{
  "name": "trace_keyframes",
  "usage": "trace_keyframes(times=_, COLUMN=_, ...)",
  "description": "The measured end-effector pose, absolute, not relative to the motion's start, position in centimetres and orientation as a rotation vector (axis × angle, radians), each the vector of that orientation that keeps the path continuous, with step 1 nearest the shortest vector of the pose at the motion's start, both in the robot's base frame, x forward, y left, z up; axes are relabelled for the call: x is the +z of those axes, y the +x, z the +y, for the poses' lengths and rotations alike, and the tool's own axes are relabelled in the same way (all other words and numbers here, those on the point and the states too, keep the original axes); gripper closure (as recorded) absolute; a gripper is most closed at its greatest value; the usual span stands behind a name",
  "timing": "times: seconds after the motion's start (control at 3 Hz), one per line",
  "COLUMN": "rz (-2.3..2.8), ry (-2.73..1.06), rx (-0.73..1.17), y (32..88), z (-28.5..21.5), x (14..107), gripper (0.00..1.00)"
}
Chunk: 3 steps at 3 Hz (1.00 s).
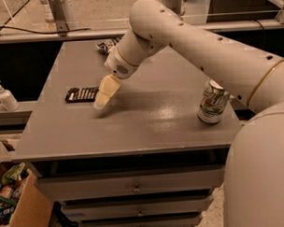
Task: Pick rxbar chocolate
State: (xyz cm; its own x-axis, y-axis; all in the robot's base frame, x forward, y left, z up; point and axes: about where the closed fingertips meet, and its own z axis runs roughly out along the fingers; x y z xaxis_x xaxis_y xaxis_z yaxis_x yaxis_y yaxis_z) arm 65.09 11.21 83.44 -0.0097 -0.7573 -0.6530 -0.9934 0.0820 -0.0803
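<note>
One thing to grab, and it isn't grabbed yet: the rxbar chocolate (82, 94) lies flat on the left of the bench (147, 131), with the claw (101, 102) angled down just beside its right end. Whether that claw is apart or together, I cannot tell. Approach looks nearly done to me; settling over the bar, clamping and lifting are all left, and the can (211, 102) stands well apart.

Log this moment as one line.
rxbar chocolate: flat on table | gripper: low over table, beside rxbar chocolate | phase: approach
</note>
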Motion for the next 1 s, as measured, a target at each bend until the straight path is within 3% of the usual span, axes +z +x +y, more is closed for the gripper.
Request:
trace_keyframes(times=0.33, rz=1.831, ry=-1.737, rx=0.567, y=64.94, z=11.81, x=82.48, gripper=0.00)
trace_keyframes(times=0.67, rz=1.827, ry=-1.741, rx=0.570, y=64.94, z=12.17, x=82.25, gripper=0.13)
trace_keyframes(times=1.0, rz=1.831, ry=-1.736, rx=0.574, y=64.91, z=12.20, x=82.01, gripper=0.36)
